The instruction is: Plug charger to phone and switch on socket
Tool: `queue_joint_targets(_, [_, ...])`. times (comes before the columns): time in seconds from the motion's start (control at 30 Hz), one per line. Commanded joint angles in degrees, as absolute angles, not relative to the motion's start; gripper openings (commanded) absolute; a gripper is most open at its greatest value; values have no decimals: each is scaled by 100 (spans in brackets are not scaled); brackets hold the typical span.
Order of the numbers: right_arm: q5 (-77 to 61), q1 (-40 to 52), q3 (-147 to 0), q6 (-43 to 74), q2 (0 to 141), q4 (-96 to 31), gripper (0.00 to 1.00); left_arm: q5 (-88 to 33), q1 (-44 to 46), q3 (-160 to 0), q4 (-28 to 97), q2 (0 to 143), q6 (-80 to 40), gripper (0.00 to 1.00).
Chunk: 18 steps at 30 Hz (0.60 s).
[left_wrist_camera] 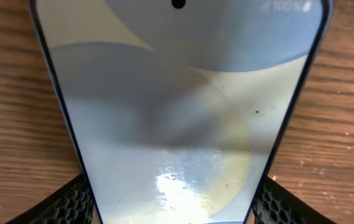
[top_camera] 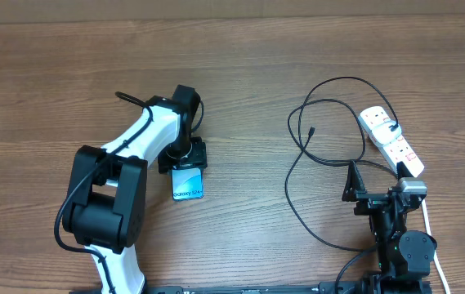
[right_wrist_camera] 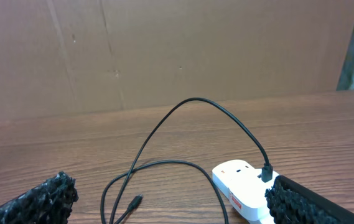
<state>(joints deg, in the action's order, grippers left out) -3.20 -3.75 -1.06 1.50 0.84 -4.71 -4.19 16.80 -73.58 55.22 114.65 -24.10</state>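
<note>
The phone point(top_camera: 188, 184) lies flat left of centre, its blue-teal screen up with dark "Galaxy S24" text at the near end. It fills the left wrist view point(left_wrist_camera: 177, 112). My left gripper point(top_camera: 183, 155) sits over its far end, with both fingers point(left_wrist_camera: 173, 202) pressed against the phone's long edges. The charger point(top_camera: 330, 122) loops on the table at the right. Its connector tip point(top_camera: 310, 131) lies free and also shows in the right wrist view point(right_wrist_camera: 136, 202). Its plug sits in the white socket point(top_camera: 391, 140), which the right wrist view shows too point(right_wrist_camera: 242, 180). My right gripper point(top_camera: 377, 186) is open and empty point(right_wrist_camera: 173, 205), near the socket's near end.
The wooden table point(top_camera: 240, 65) spans the view. A brown cardboard wall point(right_wrist_camera: 164, 50) stands behind its far edge. The socket's white cord point(top_camera: 428, 224) runs down past the right arm's base.
</note>
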Motion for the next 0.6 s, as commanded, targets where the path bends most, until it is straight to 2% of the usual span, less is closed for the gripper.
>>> queue_joint_targets(0.0, [-353, -388, -45, 123, 23, -443, 100, -2029, 1684, -7122, 5623, 12193, -2394, 59])
queue_joint_targets(0.27, [-351, -388, -45, 123, 23, -443, 100, -2307, 1647, -7448, 6119, 12193, -2206, 58])
queue_joint_targets(0.57, [-351, -388, -45, 123, 23, -443, 100, -1940, 1647, -7454, 5867, 12193, -2187, 59])
